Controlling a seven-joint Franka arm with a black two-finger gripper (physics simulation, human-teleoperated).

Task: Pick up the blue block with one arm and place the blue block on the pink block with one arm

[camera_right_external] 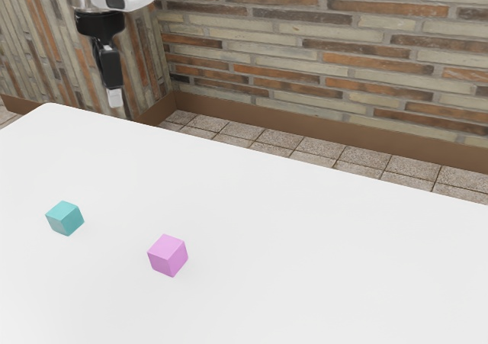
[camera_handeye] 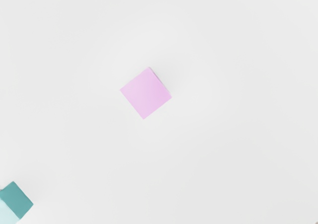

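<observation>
Blue block [camera_right_external: 65, 217] lies well apart from the raised jaws.

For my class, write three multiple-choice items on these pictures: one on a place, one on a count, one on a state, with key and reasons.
1. In the exterior view, the blue block lies where from the pink block?
A) to its left B) to its right C) on top
2. How many blocks are on the table?
A) one B) two C) three
3. The blue block is:
A) resting on the table B) stacked C) on the floor
Key: 1A, nearer the left edge; 2B, one blue, one pink; 3A, apart from the pink one.
</observation>
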